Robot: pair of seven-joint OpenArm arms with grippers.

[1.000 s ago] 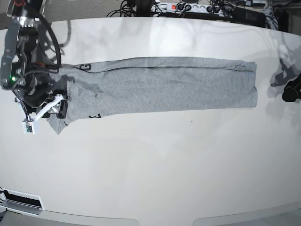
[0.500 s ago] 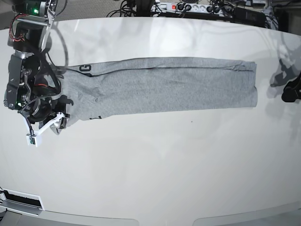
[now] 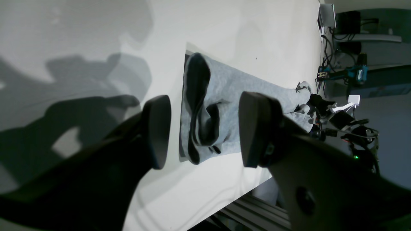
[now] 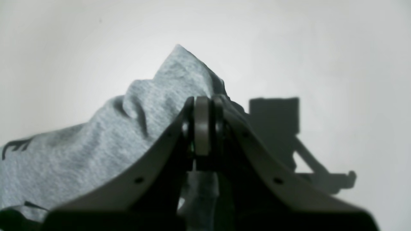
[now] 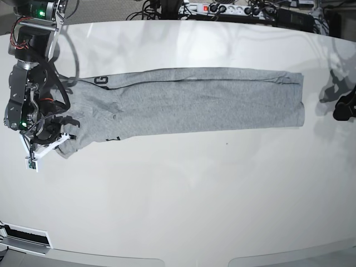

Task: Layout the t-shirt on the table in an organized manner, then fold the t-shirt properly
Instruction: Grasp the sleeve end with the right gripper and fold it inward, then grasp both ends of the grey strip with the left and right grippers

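The right gripper (image 4: 202, 128) is clenched on the t-shirt (image 5: 189, 100): in the right wrist view its two jaws are pressed together, and a fold of the heather-grey cloth is pinched between them and is raised into a small peak just beyond the tips. To the left of this gripper in that view, a piece of black lettering (image 4: 16, 146) is seen on the cloth. In the base view the same gripper (image 5: 54, 138) is found at the left end of the shirt, at its lower corner.

The left gripper (image 3: 205, 128) is released; its dark pads are held wide apart and nothing is between them. Beyond the pads, the near end of the shirt is seen, well apart from the gripper, flat on the table (image 5: 222, 189).

The shirt is laid out as a long narrow band across the far half of the white table.
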